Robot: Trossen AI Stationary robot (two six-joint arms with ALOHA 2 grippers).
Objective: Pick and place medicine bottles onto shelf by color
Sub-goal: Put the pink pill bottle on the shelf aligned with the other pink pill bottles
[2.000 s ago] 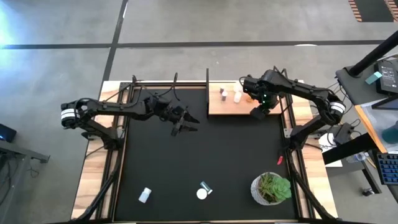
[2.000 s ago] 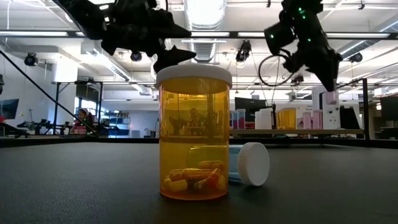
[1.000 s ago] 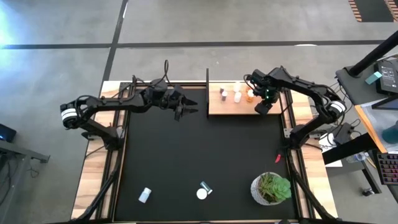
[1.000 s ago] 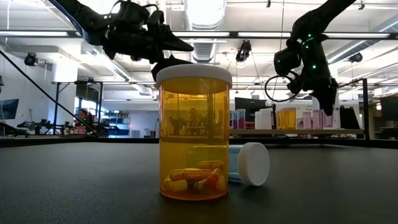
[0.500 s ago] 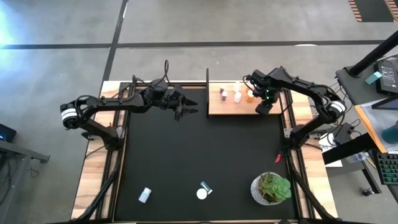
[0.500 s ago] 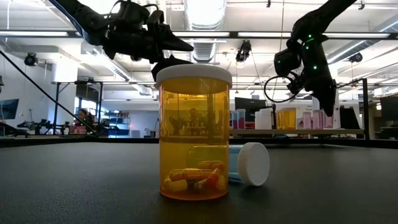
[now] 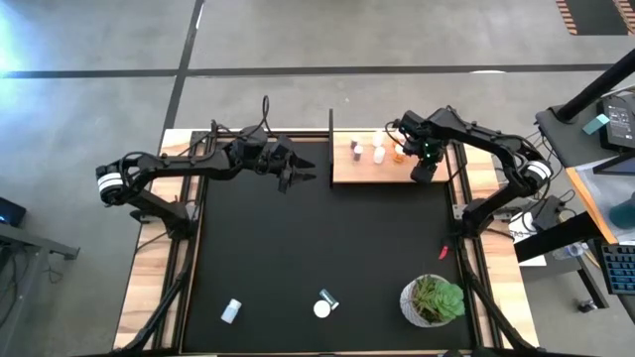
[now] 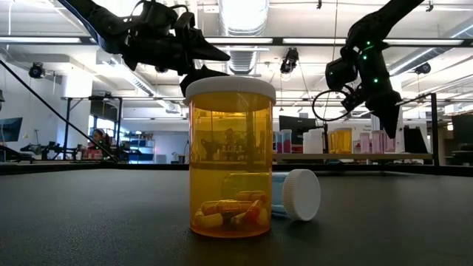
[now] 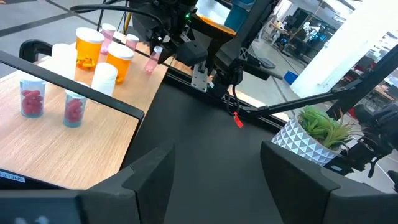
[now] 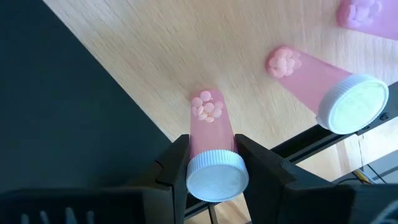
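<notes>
My right gripper (image 10: 211,163) is clamped on a pink pill bottle (image 10: 210,134) just under its white cap, holding it upright with its base on or just above the light-wood shelf (image 10: 149,56), near the edge where the board meets the black mat (image 10: 56,118); I cannot tell whether the base is quite touching. I hold it high on the body so the bottom stays free to meet the wood, and I bring it here because a second pink bottle (image 10: 323,84) stands just beside it and a third shows at the frame's corner, so this end of the shelf is, in my judgement, the pink group. In the overhead view my right gripper (image 7: 425,171) sits at the right end of the shelf (image 7: 362,174), with the other bottles lined along the back edge. Through my left wrist camera two clear bottles of red pills (image 9: 53,106) stand together nearer me, while the orange bottles (image 9: 102,53) and a white one cluster farther along, so the sorting by colour looks well advanced. My left gripper (image 7: 298,178) hangs above the mat just off the shelf's left end, fingers spread and carrying nothing, waiting. Three bottles remain down on the mat, the orange bottle (image 8: 230,159) among them. Compared with two seconds ago, my right arm has swung toward the shelf's right end and lowered, and my left arm has pulled back toward the shelf's left end; over the last second neither has shifted visibly.
</notes>
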